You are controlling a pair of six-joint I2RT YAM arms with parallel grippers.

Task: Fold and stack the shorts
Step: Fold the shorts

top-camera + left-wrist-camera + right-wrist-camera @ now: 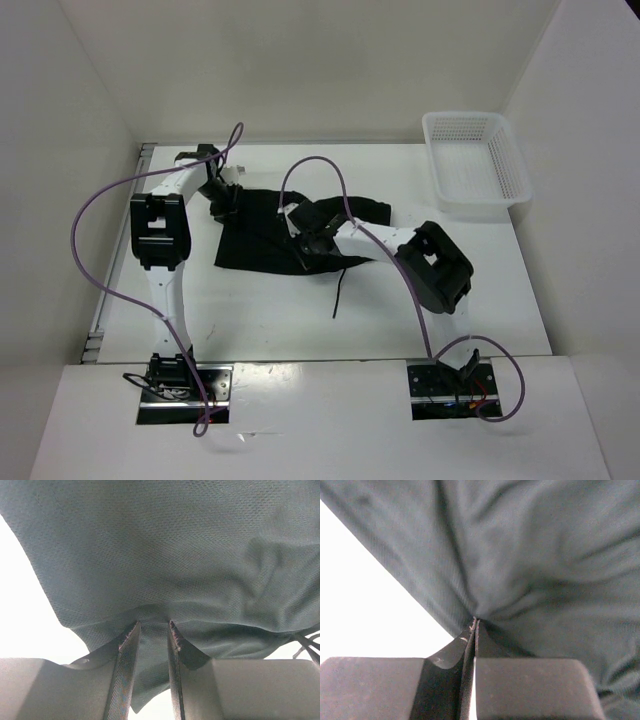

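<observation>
The left gripper point(152, 626) is part open over the plain black soft fabric shorts point(252, 250) at their 10 o'clock corner. The shorts are spread at the centre of the white table point(300, 325). The right gripper point(474, 621) is pinched shut on cloth near their middle.

From above, white walls point(300, 70) are lit brightly and evenly by diffuse light, with only faint, soft shadows under the arms point(165, 240) on the surface point(280, 320); the black shorts point(255, 245) read as a flat dark patch with little detail. In both wrist views the surface is blown out to pure white and the fabric looks washed-out grey-green. The left wrist view shows the weave sharply, while the right wrist view is softer, its folds blurred.
</observation>
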